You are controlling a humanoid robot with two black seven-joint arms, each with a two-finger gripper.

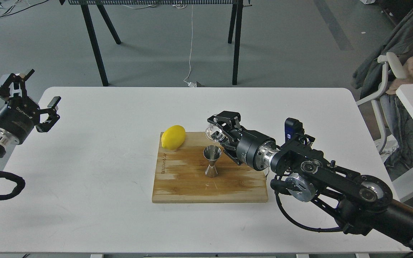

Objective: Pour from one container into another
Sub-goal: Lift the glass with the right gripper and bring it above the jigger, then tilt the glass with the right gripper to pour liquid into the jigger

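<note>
Just right of the table's middle, the right gripper [216,129] has its 2 fingers pinched on the cup [214,133], a small clear glass held tilted above the board's [192,186] far edge. The cup hangs just behind and slightly right of the jigger [212,161], close over its open top but apart from it. Whether anything is in the cup or running from it cannot be told. The jigger, a shiny steel hourglass, stands upright on the wooden board, near its middle. A lemon [173,137] lies on the board's far left corner, well clear of the jigger and the cup. The board lies flat on the white table [84,161]. The right arm reaches in from the lower right corner, its wrist bent toward the board. The left gripper [38,96] is at the table's left edge, raised and well apart from the board, with its 2 fingers spread wide and nothing between them. Beyond the table stand dark legs of another table [95,43] on a grey floor, and a chair [385,82] draped with cloth sits at the right.
</note>
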